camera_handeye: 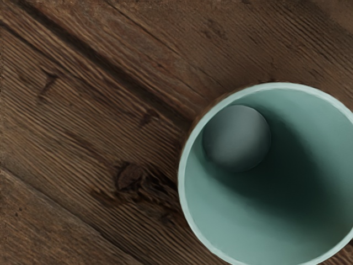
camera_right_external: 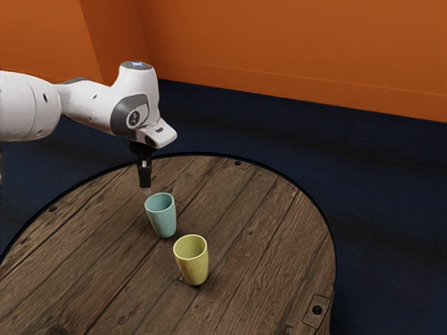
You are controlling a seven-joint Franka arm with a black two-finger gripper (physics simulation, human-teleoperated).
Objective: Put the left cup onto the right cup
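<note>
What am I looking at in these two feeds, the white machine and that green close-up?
The white machine is a robot arm with a black gripper at its tip. The exterior view comes from a camera beside the arm; the wrist view from one on its hand, looking down. On the round wooden table stand two upright cups, apart: a teal cup and a yellow cup. The close-up is the teal cup's inside. The gripper hangs just above that cup; neither cup is lifted.

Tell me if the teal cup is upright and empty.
Upright and empty. The teal cup stands mouth-up on the table, and the wrist view shows nothing on its bare bottom.
</note>
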